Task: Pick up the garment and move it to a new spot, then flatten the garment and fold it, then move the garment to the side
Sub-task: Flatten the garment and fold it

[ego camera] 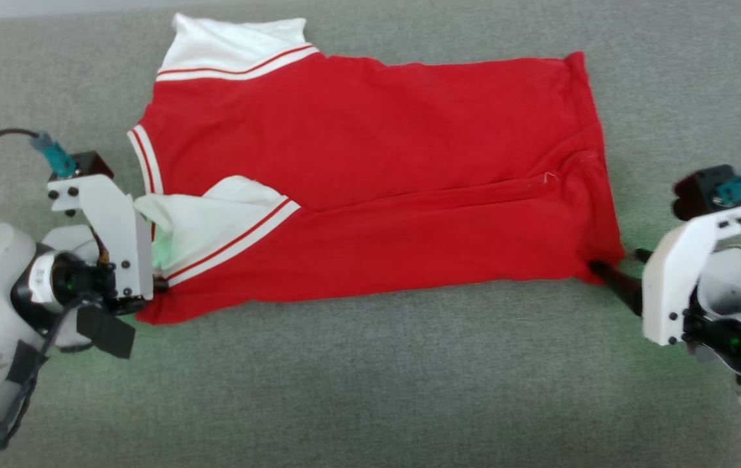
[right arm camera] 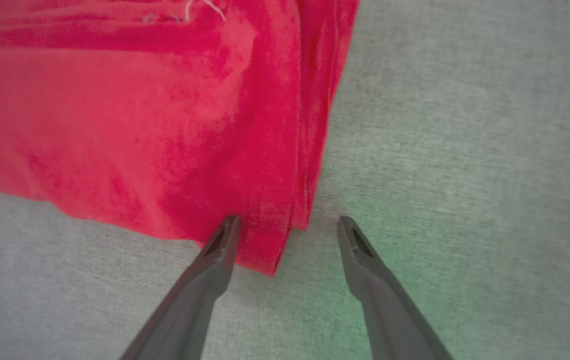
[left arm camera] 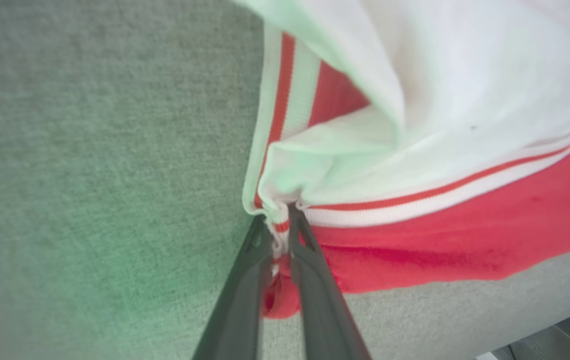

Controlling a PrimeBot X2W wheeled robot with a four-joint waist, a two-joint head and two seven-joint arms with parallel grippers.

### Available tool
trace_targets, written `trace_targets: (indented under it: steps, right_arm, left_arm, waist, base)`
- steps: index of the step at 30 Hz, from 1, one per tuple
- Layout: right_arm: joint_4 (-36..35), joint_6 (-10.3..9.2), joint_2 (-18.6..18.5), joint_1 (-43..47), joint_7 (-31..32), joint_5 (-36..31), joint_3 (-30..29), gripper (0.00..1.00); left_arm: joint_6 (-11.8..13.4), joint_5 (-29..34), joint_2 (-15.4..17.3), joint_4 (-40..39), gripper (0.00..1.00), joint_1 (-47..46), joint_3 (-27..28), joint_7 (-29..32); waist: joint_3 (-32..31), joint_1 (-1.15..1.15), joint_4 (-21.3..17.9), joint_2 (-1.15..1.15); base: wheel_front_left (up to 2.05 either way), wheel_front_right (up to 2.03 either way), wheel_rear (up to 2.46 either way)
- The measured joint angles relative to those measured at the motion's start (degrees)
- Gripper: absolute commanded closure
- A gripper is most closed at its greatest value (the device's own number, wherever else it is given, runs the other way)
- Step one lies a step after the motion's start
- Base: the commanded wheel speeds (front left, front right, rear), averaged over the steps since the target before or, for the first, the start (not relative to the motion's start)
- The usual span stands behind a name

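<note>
The garment [ego camera: 370,169], a red T-shirt with white sleeves and striped trim, lies spread sideways on the grey surface, its near long edge folded over. My left gripper [left arm camera: 280,225] is shut on the garment [left arm camera: 440,240] at the striped seam of the near sleeve corner; in the head view it sits at the shirt's left end [ego camera: 156,284]. My right gripper [right arm camera: 289,227] stands open around the shirt's near hem corner [right arm camera: 265,250], one finger on the cloth, the other over bare surface. In the head view it rests at the shirt's lower right corner [ego camera: 608,272].
Grey fabric surface [ego camera: 370,390] stretches all around the shirt, with wide room in front of it. A pale strip [ego camera: 19,8] runs along the far left edge. A dark floor patch [left arm camera: 560,340] shows past the surface's edge in the left wrist view.
</note>
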Motion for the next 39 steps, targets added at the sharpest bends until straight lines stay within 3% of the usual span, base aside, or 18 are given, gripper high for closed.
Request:
trace_targets:
  steps: [6,7,8,9,10,26,39]
  right_arm:
    - [4.48,0.01,0.54,-5.19,5.23,1.47,2.53,0.0]
    - [5.34,0.0,0.71,-5.87,5.53,1.8,2.67,0.04]
    - [5.95,0.0,0.94,-6.43,5.66,2.14,2.81,0.46]
    - [6.64,0.0,0.9,-7.0,5.66,1.94,2.88,0.79]
    - [7.1,0.0,0.73,-7.51,5.63,1.51,3.26,1.0]
    - [9.18,0.01,-0.81,-9.21,7.95,2.56,2.23,1.0]
    - [4.34,0.02,-3.59,-5.37,13.52,2.96,-0.87,1.0]
  left_arm:
    - [-0.9,0.23,-1.14,0.02,1.0,-1.15,-0.05,-0.15]
    - [-0.96,0.24,-1.36,0.16,1.0,-1.35,-0.08,-0.18]
    - [-1.19,0.3,-1.62,0.35,1.0,-1.47,-0.08,-0.22]
    - [-1.31,0.29,-1.88,0.6,1.0,-1.6,-0.07,-0.32]
    - [-1.49,0.29,-2.13,0.8,1.0,-1.68,-0.05,-0.46]
    - [-2.57,-0.93,-3.75,2.71,1.0,-1.25,0.03,-0.43]
    - [-1.03,-1.26,-1.46,-1.53,1.0,2.02,-1.23,1.48]
  waist:
    - [1.25,0.0,1.35,0.0]
    - [1.43,0.0,1.61,0.0]
    - [1.6,0.0,1.86,0.0]
    - [1.73,0.0,2.12,0.0]
    - [1.83,0.0,2.36,0.0]
    - [-1.26,0.0,3.78,0.0]
    - [-6.0,0.0,4.76,0.0]
  base:
    - [0.0,0.0,0.0]
    - [0.0,0.0,0.0]
    - [0.0,0.0,0.0]
    - [0.0,0.0,0.0]
    - [0.0,0.0,0.0]
    - [0.0,0.0,0.0]
    - [0.0,0.0,0.0]
